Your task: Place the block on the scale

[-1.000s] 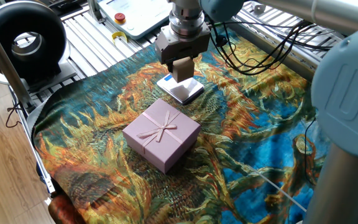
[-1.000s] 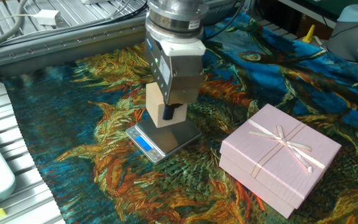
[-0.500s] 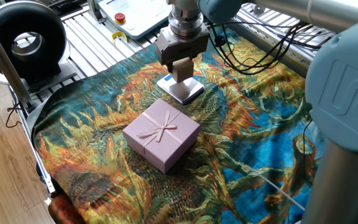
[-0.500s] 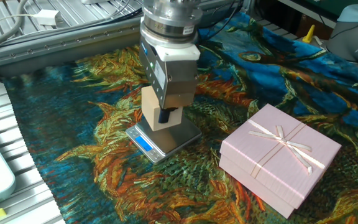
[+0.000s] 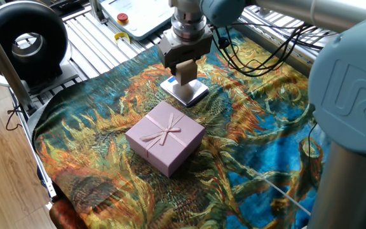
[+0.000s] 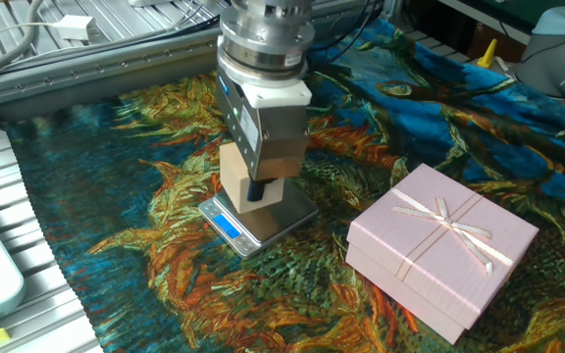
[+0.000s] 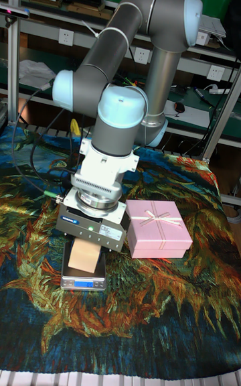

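**Inspector:** Since the small tan matte cube, the block, is clamped between the fingers of the grey two-finger claw, I record the claw as closed on it. Where does it sit relative to the target?

**Assistant:** Directly beneath the claw lies the thin silver-white rectangular slab with dark edges, the scale. The block hangs over the platform, upright but turned at a slight angle to it. Its underside does not yet seem to touch the platform; the tall fixed view shows it close to the surface.

**Inspector:** Reason for that arrangement?

**Assistant:** In my judgement the claw grips the block by opposite side faces so the bottom face stays free to seat flat, and it is centred over the platform so the weight will bear evenly. Lowering it onto the scale, then release, appear to be the remaining steps.

**Inspector:** Other items?

**Assistant:** Beside the claw, apart from the scale, stands the pink-lilac square gift box with a ribbon bow. It plays no part and is out of the descent path. Everything rests on the blue-and-orange sunflower-patterned cloth.

**Inspector:** Markings?

**Assistant:** The scale carries a small blue display panel at the corner; it reads 0.0. The large grey arm housing farthest from the claw shows a raised "UR" logo.
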